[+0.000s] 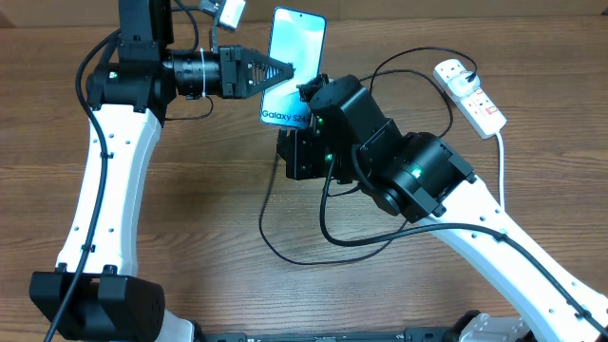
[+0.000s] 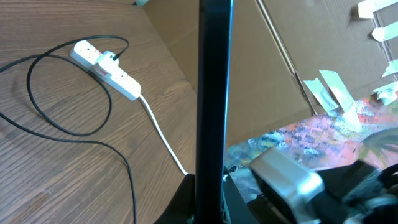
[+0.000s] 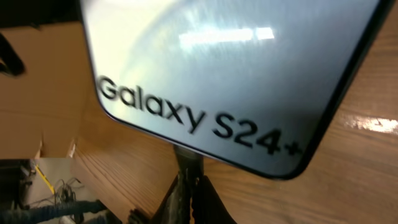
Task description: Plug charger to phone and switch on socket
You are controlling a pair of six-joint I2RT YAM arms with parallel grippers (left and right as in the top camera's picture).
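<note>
The phone has a light blue screen with dark "Galaxy S24+" text and is lifted off the table, and my left gripper is shut on its left edge. The left wrist view shows the phone edge-on between the shut fingers. My right gripper is shut on the charger's connector tip, which meets the bottom edge of the phone. The black cable loops over the table to a plug seated in the white socket. The socket lies flat.
The socket's thick white lead runs down the right side of the table. Cardboard walls stand behind the table, with tape strips and a colourful patch. The right arm's body covers the table's middle.
</note>
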